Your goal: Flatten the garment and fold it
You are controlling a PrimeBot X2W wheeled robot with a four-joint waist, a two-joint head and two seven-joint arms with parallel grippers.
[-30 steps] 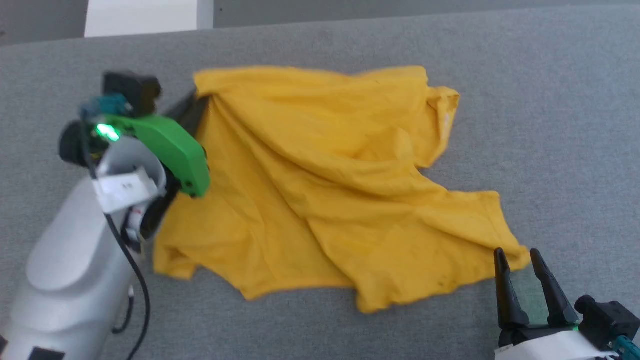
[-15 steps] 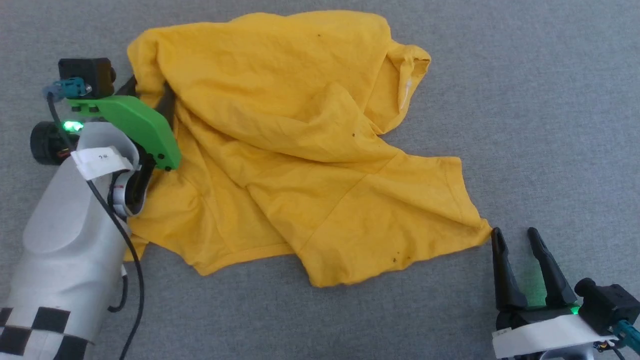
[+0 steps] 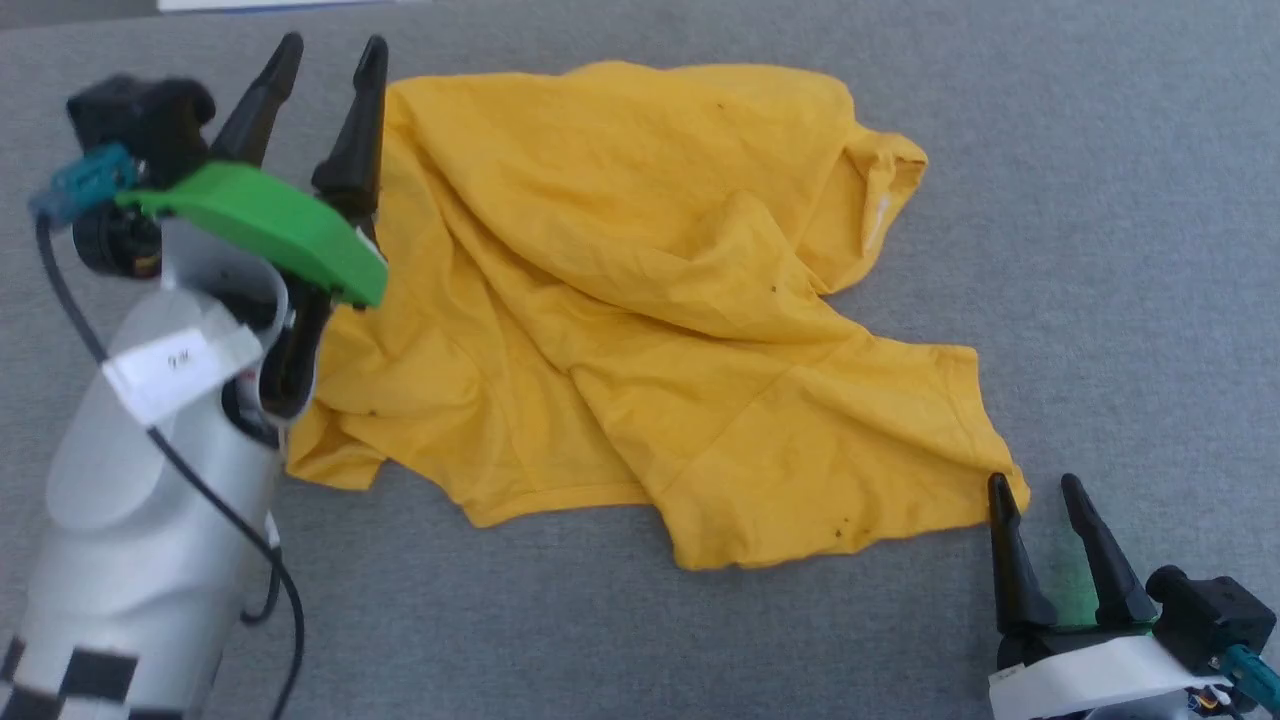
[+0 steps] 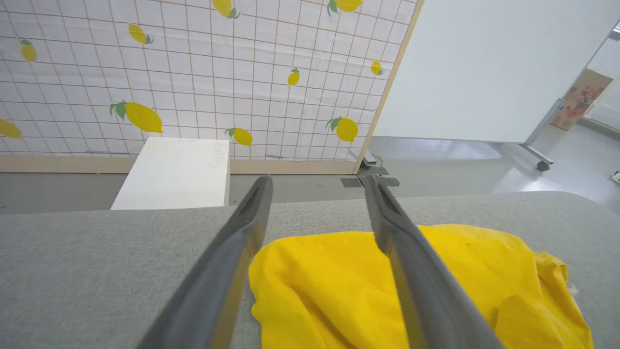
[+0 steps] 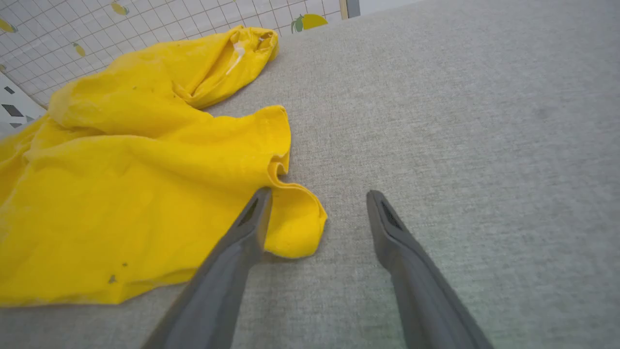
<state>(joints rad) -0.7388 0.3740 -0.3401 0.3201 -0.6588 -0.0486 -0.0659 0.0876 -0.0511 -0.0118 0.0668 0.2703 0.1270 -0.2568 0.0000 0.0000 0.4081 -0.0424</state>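
Note:
The garment [image 3: 620, 300] is a bright yellow T-shirt lying crumpled on the grey table [image 3: 1100, 200], plain side up, with folds running across it. My left gripper [image 3: 330, 55] stands open above the shirt's far left corner, fingers apart and nothing between them. In the left wrist view the garment [image 4: 329, 291] lies below the open left gripper [image 4: 317, 182]. My right gripper [image 3: 1035, 488] is open at the lower right, its fingertips just beside the shirt's near right corner. In the right wrist view that corner of the garment [image 5: 295, 228] curls up by the left finger of the right gripper [image 5: 319, 194].
The grey cloth-covered table stretches bare to the right [image 5: 460, 97]. Beyond its far edge stand a white box [image 4: 174, 172], a lemon-patterned tiled wall [image 4: 193, 72] and a white panel [image 4: 484, 63].
My left gripper has opened, let go of the shirt's far left corner and lifted above it. The head camera has shifted. The right gripper has stayed open near the shirt's corner.

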